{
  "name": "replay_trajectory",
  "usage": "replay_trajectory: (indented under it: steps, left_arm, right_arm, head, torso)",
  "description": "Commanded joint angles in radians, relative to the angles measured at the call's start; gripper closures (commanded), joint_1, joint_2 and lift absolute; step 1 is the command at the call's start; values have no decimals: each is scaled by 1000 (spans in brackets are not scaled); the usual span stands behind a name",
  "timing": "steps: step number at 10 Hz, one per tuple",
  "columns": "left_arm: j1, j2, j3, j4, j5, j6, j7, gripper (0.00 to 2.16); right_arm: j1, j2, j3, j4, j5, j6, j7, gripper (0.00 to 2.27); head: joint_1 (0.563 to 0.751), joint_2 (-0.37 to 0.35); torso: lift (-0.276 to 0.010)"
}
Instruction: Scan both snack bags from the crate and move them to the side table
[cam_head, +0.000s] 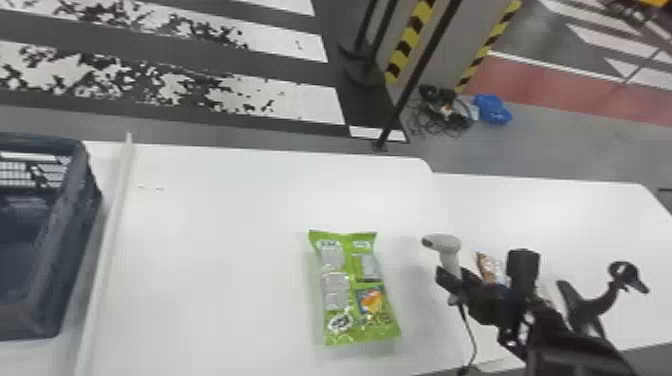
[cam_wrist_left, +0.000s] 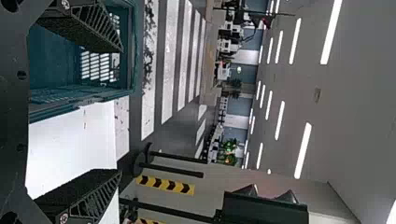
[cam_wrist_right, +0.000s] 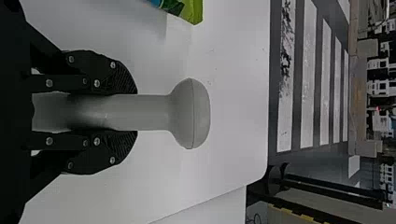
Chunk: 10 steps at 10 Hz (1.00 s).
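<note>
In the head view my right gripper (cam_head: 452, 285) is shut on the handle of a white scanner (cam_head: 444, 245), right of a green snack bag (cam_head: 355, 287) lying flat on the white table. The right wrist view has the scanner (cam_wrist_right: 189, 113) upright between the fingers of my right gripper (cam_wrist_right: 133, 113), with a corner of the green bag (cam_wrist_right: 192, 10) beyond. A brown snack bag (cam_head: 489, 267) lies on the side table (cam_head: 575, 215), partly hidden by the right arm. The crate (cam_head: 75, 210) is at the far left. My left gripper (cam_wrist_left: 120, 112) is open near the crate (cam_wrist_left: 126, 91).
A raised white strip (cam_head: 112, 240) runs along the table between crate and green bag. The scanner's cable (cam_head: 471, 335) hangs down by the right arm. A black stand pole (cam_head: 415, 75) rises behind the tables. A black hooked object (cam_head: 600, 300) shows beside the right arm.
</note>
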Motion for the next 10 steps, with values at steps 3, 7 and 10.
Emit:
replay_trajectory:
  steps: [3, 7, 10]
  left_arm:
    - [2, -5, -1, 4, -4, 0, 0, 76]
    - [0, -8, -2, 6, -10, 3, 0, 76]
    - [-2, -8, -2, 7, -10, 3, 0, 76]
  right_arm:
    - [-52, -10, 33, 137, 51, -99, 1, 2240]
    - [-98, -40, 41, 259, 71, -139, -14, 2240]
    - [-89, -36, 35, 257, 56, -148, -14, 724]
  head:
    - [695, -339]
    - [695, -350]
    - [695, -350]
  torso:
    - [-29]
    - [-29]
    - [-29]
